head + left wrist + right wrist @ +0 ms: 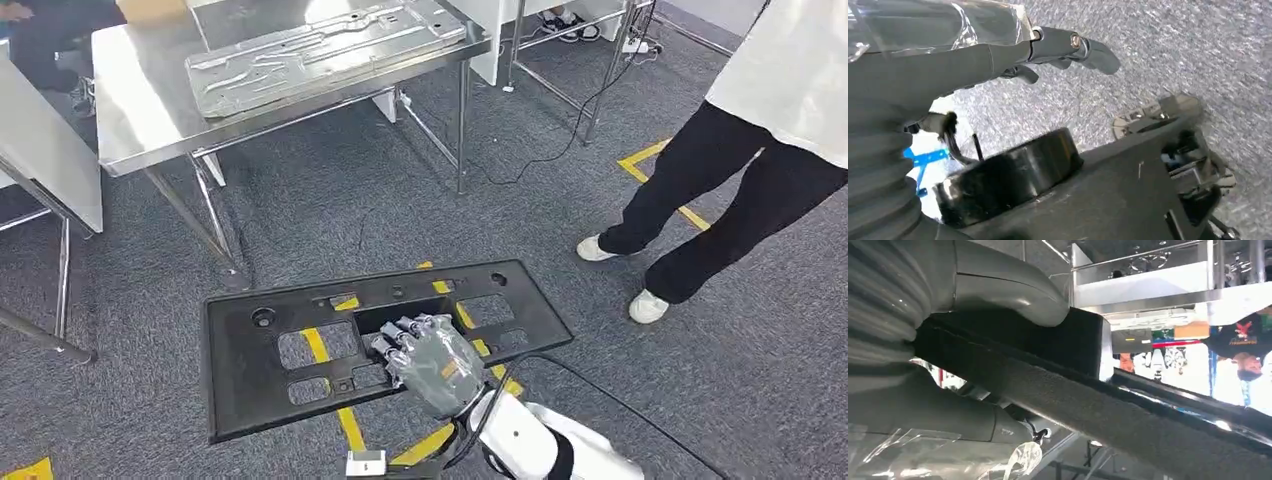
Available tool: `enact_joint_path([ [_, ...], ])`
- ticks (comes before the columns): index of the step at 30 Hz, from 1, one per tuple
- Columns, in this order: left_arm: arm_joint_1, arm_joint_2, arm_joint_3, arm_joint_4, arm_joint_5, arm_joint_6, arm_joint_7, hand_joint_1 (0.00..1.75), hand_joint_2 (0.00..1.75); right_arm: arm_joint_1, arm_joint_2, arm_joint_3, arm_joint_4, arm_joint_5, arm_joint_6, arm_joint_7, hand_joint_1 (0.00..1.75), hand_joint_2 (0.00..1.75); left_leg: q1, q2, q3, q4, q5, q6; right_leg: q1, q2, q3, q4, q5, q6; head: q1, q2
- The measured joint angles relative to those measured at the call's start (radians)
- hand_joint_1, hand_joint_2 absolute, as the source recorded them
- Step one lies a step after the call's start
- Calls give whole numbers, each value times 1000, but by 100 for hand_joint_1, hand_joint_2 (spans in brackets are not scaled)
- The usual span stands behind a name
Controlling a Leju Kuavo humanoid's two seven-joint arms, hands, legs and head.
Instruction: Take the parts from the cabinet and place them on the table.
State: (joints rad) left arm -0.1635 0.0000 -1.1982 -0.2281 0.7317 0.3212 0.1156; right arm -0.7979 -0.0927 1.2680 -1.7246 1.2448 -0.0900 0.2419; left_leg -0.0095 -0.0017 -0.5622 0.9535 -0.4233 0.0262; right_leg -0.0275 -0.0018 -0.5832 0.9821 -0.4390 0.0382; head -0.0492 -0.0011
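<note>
The right hand (430,362) entered from the lower centre of the head view and gripped a black plastic panel (260,365), a flat rectangular part with several rectangular cut-outs. Its fingers (405,335) curled over the edge of a central cut-out, and the panel was held clear of the grey carpet (330,210), spanning the lower middle of the frame. In the right wrist view the thumb (1013,295) lay on one face of the panel (1088,410), with the rest of the hand on the opposite face.

The left hand (973,60) hung over the carpet (1173,45) in the left wrist view, its fingers (1088,50) extended and holding nothing.

A steel table (140,100) occupied the upper left of the head view and carried a pressed sheet-metal part (320,55). A person (760,130) in dark trousers and white shoes stood at the right edge. Yellow floor tape (345,420) showed through the panel's cut-outs.
</note>
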Motion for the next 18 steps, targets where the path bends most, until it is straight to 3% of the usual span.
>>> enact_joint_path([
  [2, 1, 1, 0, 0, -3, 0, 0, 0, 175, 1, 0, 0, 0, -1, 0, 0, 175, 175, -4, -4, 3, -6, 0, 12, -3, -5, 7, -7, -1, 14, 0, 0],
  [3, 0, 0, 0, 0, -5, 1, 0, 0, 175, 1, 0, 0, 0, -1, 0, 0, 175, 175, 6, -6, 22, -23, 8, 21, -3, -5, 11, -8, -7, 21, 0, 0],
  [4, 1, -1, 0, 0, -6, 1, 0, 0, 175, 0, -1, 0, 0, -2, 0, -2, 175, 175, 3, -6, 31, -27, 8, 24, -2, -4, 5, 22, -22, 19, 1, 0],
  [5, 0, -1, 0, 0, -8, 1, 0, 0, 175, 0, 0, 0, 0, -2, 0, -2, 175, 175, 3, -4, 34, -27, 6, 30, 0, -3, -26, 88, -56, 16, 2, 0],
  [7, 1, -1, 0, 0, -9, 1, 0, 0, 175, 3, -1, 0, 0, -3, 2, -1, 175, 175, -2, -4, 39, -26, 1, 38, 2, 0, -125, 270, -124, 15, 1, 0],
  [8, 2, -1, 0, 0, -10, 0, 0, 0, 175, 6, -3, 0, 0, -3, 2, -1, 175, 175, -4, -5, 42, -26, -1, 40, 4, 1, -160, 323, -130, 16, 1, 0],
  [9, 4, -1, -1, 0, -12, 0, 0, 0, 175, 9, -5, 0, 0, -3, 3, -1, 175, 175, -5, -6, 46, -26, -5, 41, 4, 1, -169, 320, -112, 14, 1, 0],
  [10, 5, -1, -1, 0, -12, 0, 0, 0, 175, 10, -5, 0, 0, -3, 3, -1, 175, 175, -6, -8, 52, -26, -10, 40, 5, 1, -153, 272, -73, 13, 1, 0],
  [12, 5, -1, -2, 0, -12, 0, 0, 0, 175, 10, -5, 0, 0, -4, 3, -1, 175, 175, -6, -10, 70, -23, -24, 35, 4, 1, -64, 78, 33, 8, 1, 0],
  [13, 5, -1, -3, 0, -13, 0, 0, 0, 175, 10, -5, 0, 0, -4, 3, -1, 175, 175, -6, -10, 71, -21, -32, 29, 5, 1, -33, 11, 43, 5, 1, 0],
  [14, 2, -1, -5, 0, -13, -1, 0, 0, 175, 9, -4, 0, 0, -4, 3, -1, 175, 175, -17, -12, 67, -10, -43, 24, 6, 3, -26, -2, 35, 2, 1, 0],
  [17, 3, -1, -7, 0, -16, 0, 0, 0, 175, 8, -5, 0, 0, -5, 3, 0, 175, 175, -12, -10, 70, -19, -46, 17, 12, 4, -29, 1, 28, -9, 1, 0],
  [18, 2, 1, -7, 0, -16, 0, 0, 0, 175, 7, -3, 0, 0, -5, 3, 0, 175, 175, -10, -10, 71, -13, -56, 13, 2, 4, -24, -2, 28, -14, 1, 0],
])
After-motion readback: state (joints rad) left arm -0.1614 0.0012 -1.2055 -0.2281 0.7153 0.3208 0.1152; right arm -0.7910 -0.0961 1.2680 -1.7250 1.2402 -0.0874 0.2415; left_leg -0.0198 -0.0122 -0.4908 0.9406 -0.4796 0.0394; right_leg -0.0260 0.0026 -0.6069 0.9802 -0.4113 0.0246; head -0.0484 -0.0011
